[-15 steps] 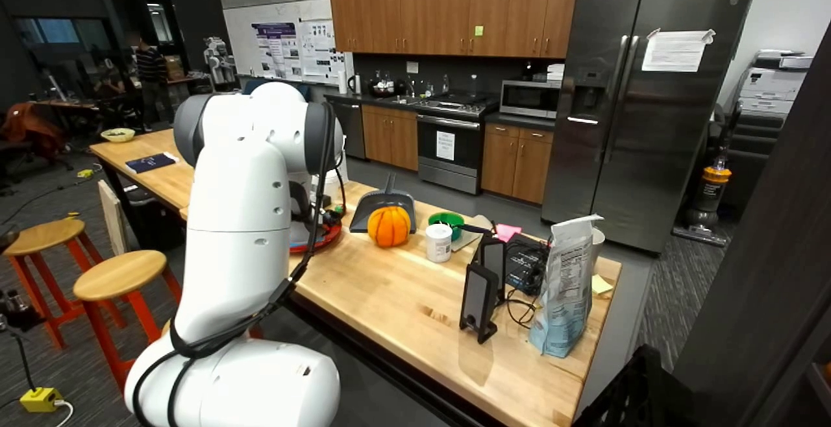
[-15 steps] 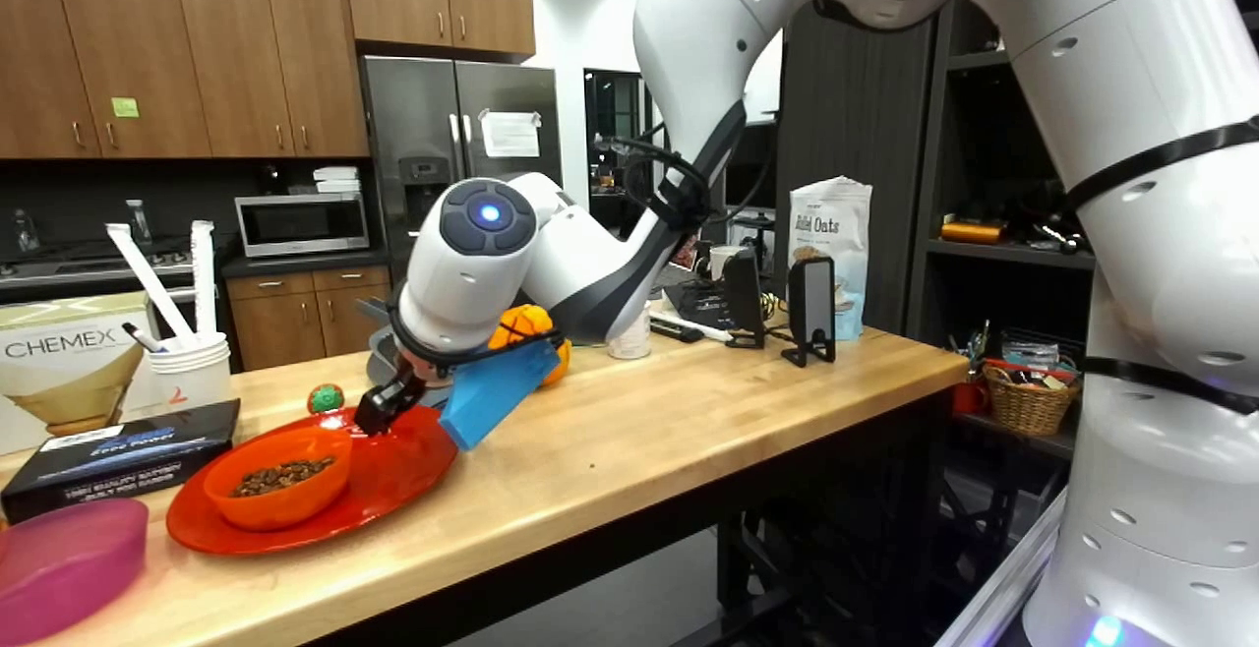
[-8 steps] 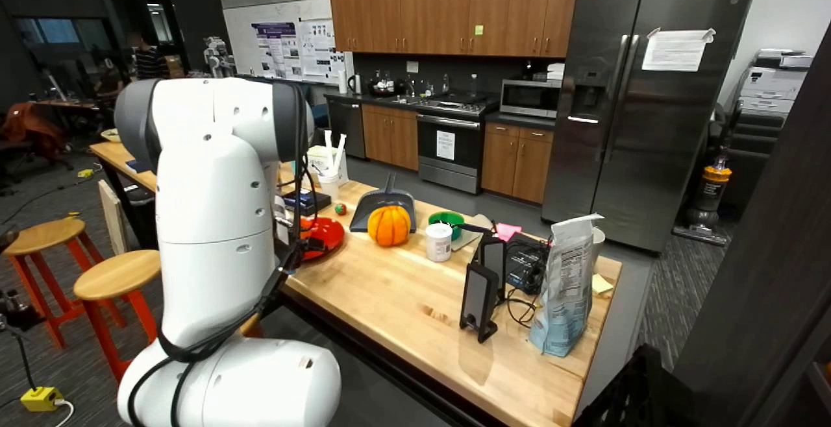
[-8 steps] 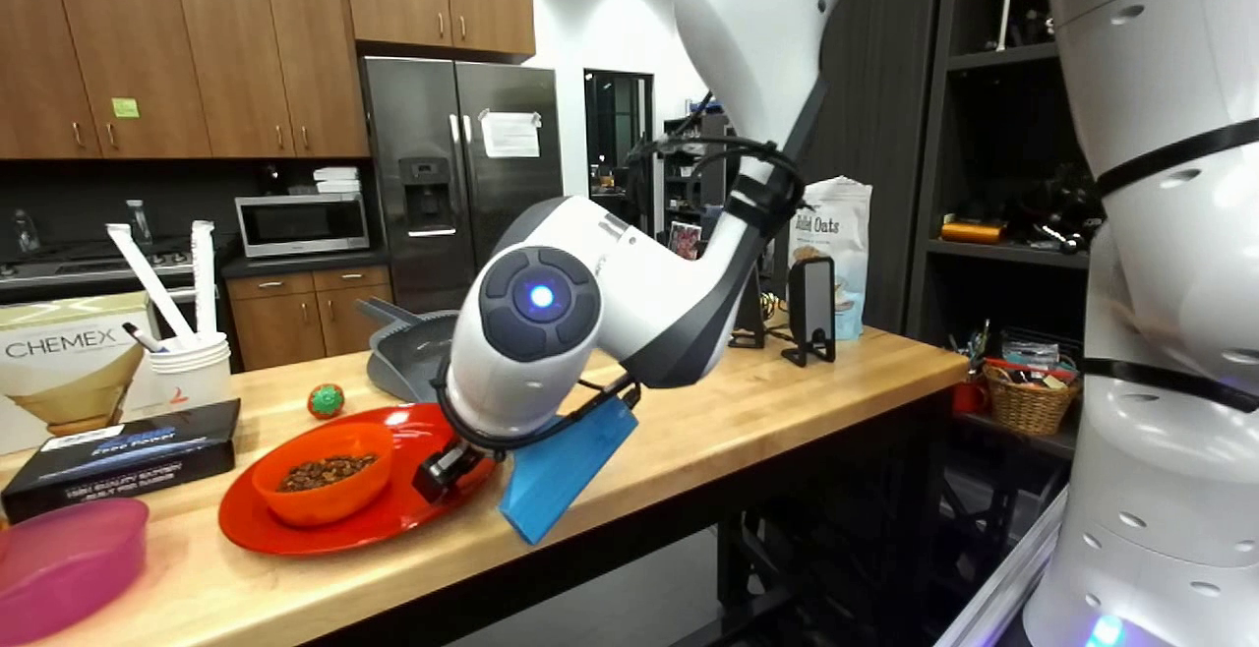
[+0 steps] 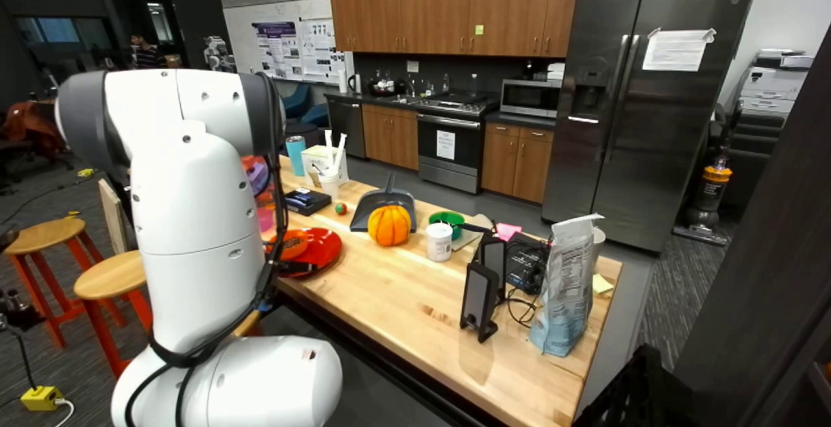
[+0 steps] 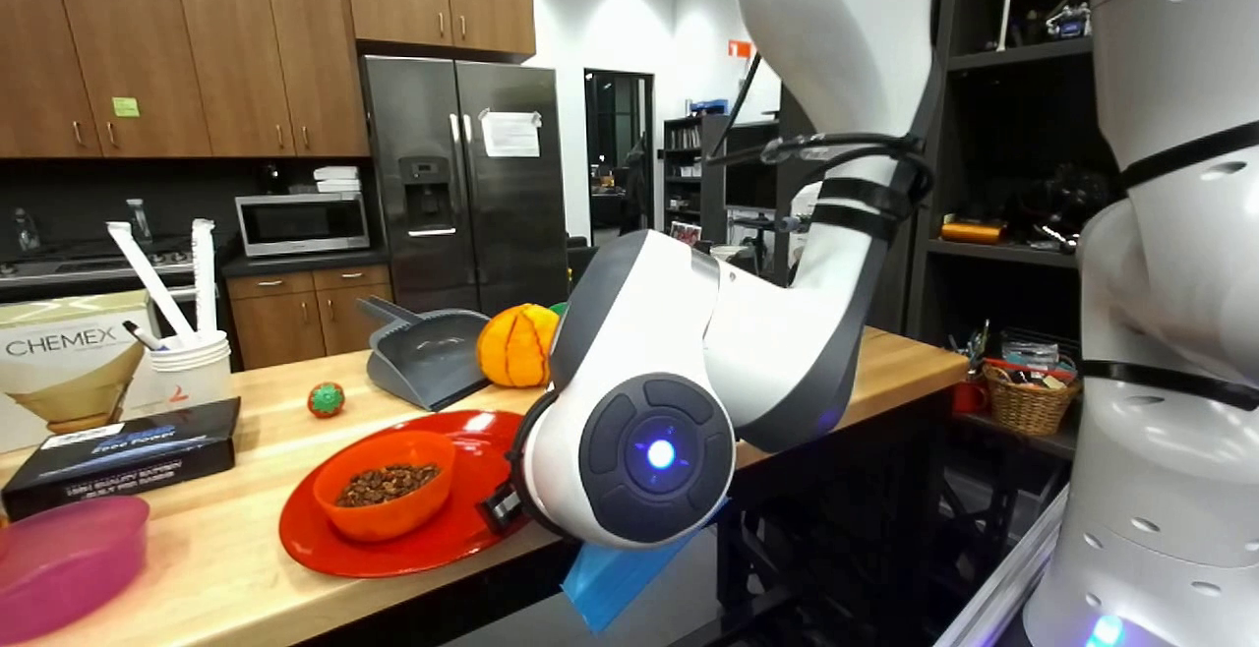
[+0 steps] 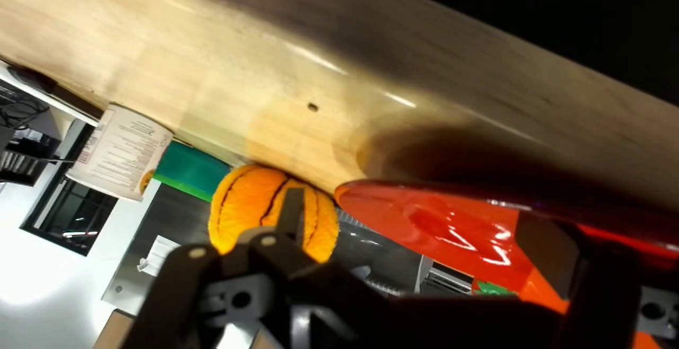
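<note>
Wooden tabletop (image 5: 389, 291), kitchen cabinets (image 5: 441, 5) behind;
gripper (image 7: 411, 211) spread wide near the red plate (image 6: 482, 460); on that plate, an orange bowl (image 6: 393, 521) of brown bits (image 6: 389, 485).

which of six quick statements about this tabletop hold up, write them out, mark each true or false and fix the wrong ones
1. The orange bowl sits on the red plate. True.
2. That bowl is empty. False: small brown pieces lie in it.
3. The gripper is fully shut. False: it is open, as the wrist view shows.
4. The orange pumpkin is close to the grey dustpan. True.
5. The grey-and-blue bag lies flat. False: it stands upright.
6. Two dark speakers stand near that bag. True.
</note>
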You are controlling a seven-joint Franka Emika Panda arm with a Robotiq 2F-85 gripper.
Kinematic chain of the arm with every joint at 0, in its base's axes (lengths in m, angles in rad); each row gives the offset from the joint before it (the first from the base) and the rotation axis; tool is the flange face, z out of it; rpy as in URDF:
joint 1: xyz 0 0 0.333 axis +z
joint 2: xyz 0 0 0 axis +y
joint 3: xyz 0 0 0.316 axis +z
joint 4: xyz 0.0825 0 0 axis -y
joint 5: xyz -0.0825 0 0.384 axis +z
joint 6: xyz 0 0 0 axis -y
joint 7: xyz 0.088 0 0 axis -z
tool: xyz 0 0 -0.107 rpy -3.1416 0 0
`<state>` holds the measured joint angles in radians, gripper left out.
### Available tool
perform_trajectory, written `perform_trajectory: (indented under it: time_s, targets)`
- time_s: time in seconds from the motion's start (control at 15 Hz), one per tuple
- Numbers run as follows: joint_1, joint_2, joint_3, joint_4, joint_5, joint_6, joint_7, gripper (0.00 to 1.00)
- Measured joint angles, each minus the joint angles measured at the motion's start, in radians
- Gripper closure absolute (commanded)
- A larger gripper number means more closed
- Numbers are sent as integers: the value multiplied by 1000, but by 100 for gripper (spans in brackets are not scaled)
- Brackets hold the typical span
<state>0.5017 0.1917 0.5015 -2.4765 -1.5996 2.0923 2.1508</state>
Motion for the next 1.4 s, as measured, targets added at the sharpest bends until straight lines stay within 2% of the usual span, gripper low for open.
perform_trajectory:
  time_s: [1.07,1.4]
  targets:
    - [-2,2,-2,2,-1,-2,-2,0]
    - [-1,4,0,2,-47,-38,2,0]
